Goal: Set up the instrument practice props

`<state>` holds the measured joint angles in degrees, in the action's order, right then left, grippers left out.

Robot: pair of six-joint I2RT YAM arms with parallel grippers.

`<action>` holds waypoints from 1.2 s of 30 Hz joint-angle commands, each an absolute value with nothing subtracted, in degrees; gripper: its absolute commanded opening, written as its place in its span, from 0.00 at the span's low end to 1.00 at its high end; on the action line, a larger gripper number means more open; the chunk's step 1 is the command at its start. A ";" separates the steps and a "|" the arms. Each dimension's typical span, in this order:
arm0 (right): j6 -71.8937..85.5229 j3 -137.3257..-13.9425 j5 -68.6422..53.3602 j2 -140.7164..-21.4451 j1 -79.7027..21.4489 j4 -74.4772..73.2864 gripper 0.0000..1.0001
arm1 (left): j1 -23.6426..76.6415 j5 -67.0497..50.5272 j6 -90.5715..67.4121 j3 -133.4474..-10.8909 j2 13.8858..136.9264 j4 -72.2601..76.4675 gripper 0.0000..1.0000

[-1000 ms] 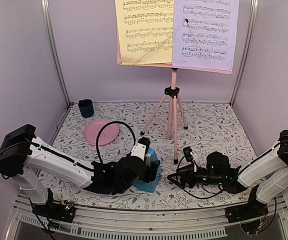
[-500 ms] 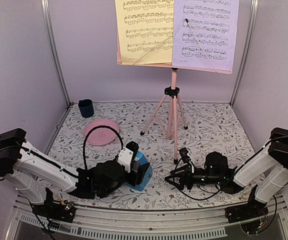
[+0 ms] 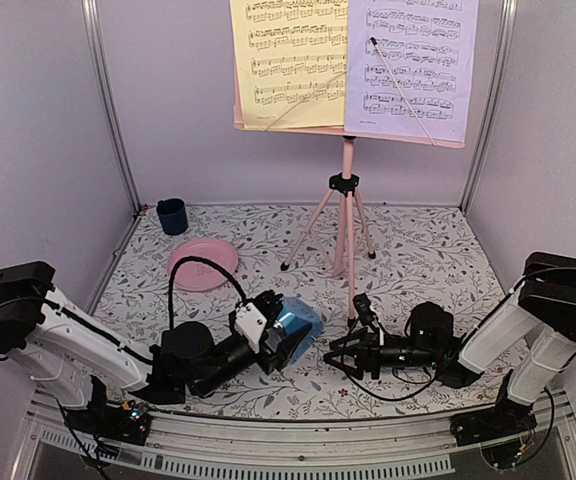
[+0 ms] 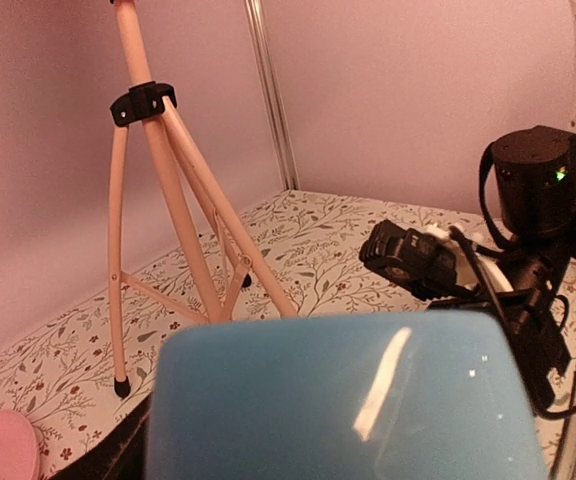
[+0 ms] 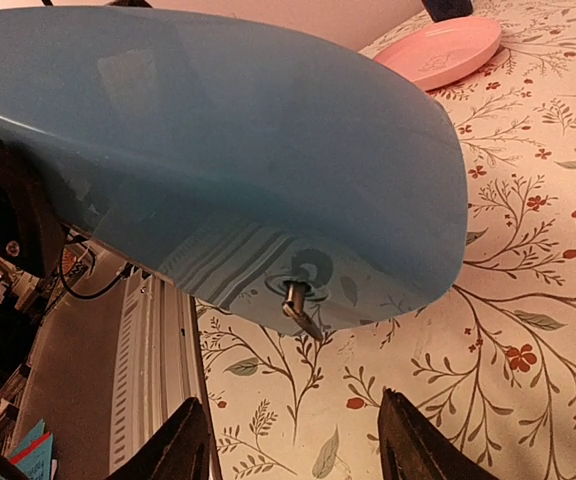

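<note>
While the left gripper (image 3: pixel 276 342) clamps the blue metronome (image 3: pixel 298 322) and holds it tilted above the floral table (image 3: pixel 428 250) near the front edge, the right gripper (image 3: pixel 340 355) faces it from just beside, its fingers (image 5: pixel 183 440) spread with nothing between them. The metronome's glossy shell carries a small metal pin (image 5: pixel 298 300) on the face turned toward the right wrist. Behind both grippers the pink music stand (image 3: pixel 346 215) is upright on its tripod, its desk holding two sheets side by side: the yellow sheet (image 3: pixel 288 65) left, the lavender sheet (image 3: pixel 408 65) right. Further left lie the pink plate (image 3: pixel 203 265) and, by the back wall, the dark blue cup (image 3: pixel 172 215), whose interior is not discernible.
</note>
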<state>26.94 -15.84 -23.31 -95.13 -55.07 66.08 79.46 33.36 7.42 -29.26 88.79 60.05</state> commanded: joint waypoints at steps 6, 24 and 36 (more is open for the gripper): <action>26.39 -18.11 -24.82 -95.85 -55.40 68.72 0.56 | 81.63 30.20 13.58 -29.42 86.22 74.19 0.23; 25.50 -20.07 -24.62 -90.55 -55.56 63.44 0.36 | 82.09 28.82 14.55 -29.99 87.56 74.44 0.19; 25.50 -22.55 -24.96 -91.13 -55.64 59.88 0.14 | 82.09 28.72 15.34 -30.99 88.26 74.18 0.16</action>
<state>25.43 -20.80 -24.53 -91.29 -55.37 59.92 81.03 30.02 14.44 -28.97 88.79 67.42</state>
